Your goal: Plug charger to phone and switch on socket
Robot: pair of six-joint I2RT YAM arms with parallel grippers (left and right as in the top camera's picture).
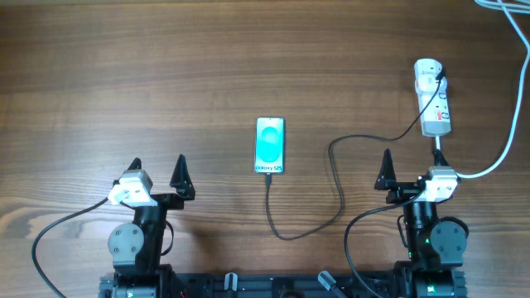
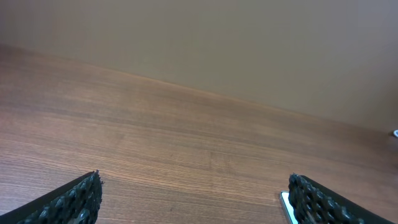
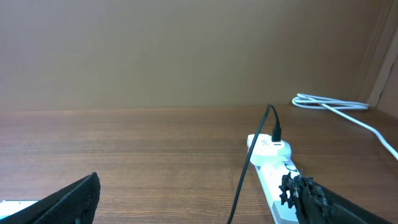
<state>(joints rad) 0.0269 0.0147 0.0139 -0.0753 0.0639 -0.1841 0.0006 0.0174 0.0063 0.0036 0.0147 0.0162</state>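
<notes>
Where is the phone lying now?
In the overhead view the phone lies mid-table, left of the socket, the charger tip at its near end.

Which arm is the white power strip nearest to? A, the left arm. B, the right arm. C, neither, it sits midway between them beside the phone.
B: the socket lies just beyond the right pincer, while the phone sits mid-table between the arms.

The table [image 1: 166,83] is brown wood, fine-grained and matt. The phone [image 1: 270,146] at its centre has a glossy screen; the socket [image 1: 432,98] at two o'clock looks smooth white plastic, the charger [image 1: 335,178] matt black. The left gripper [image 2: 194,180] has rough, studded black pads [image 2: 78,198].
</notes>
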